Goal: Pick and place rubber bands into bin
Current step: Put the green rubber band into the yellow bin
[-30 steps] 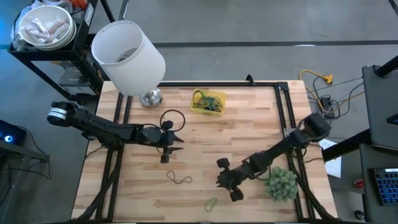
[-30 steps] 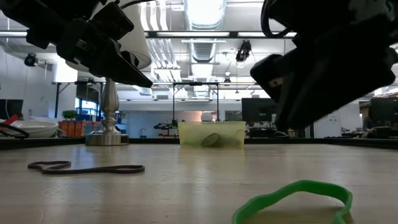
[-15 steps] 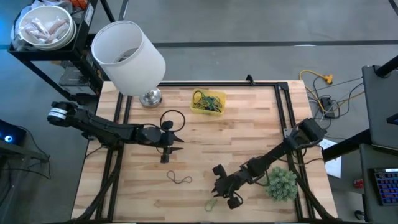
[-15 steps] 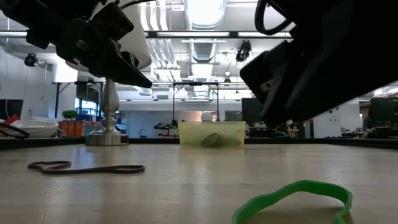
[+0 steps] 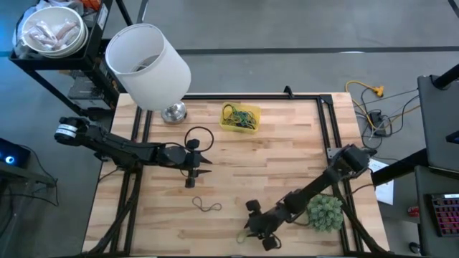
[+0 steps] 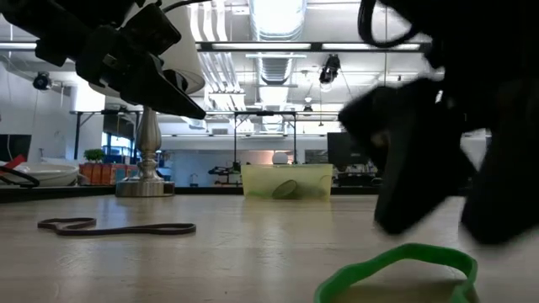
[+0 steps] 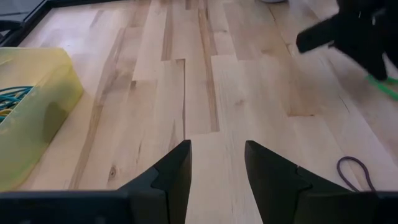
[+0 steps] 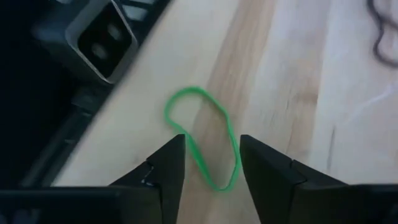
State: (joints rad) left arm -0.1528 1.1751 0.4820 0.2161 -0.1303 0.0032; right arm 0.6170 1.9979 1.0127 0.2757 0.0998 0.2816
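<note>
Right gripper [image 8: 210, 163], fingers spread apart and holding nothing, low over the green rubber band [image 8: 205, 138], which lies on the table [image 5: 287, 158] between its fingertips. Left gripper [image 5: 204, 160], likewise spread and holding nothing, hangs near the yellow bin [image 5: 240, 117].

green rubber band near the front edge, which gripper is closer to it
Right. The right gripper is open directly over the green rubber band, fingers straddling it. The left gripper is open mid-table, well away toward the bin.
</note>
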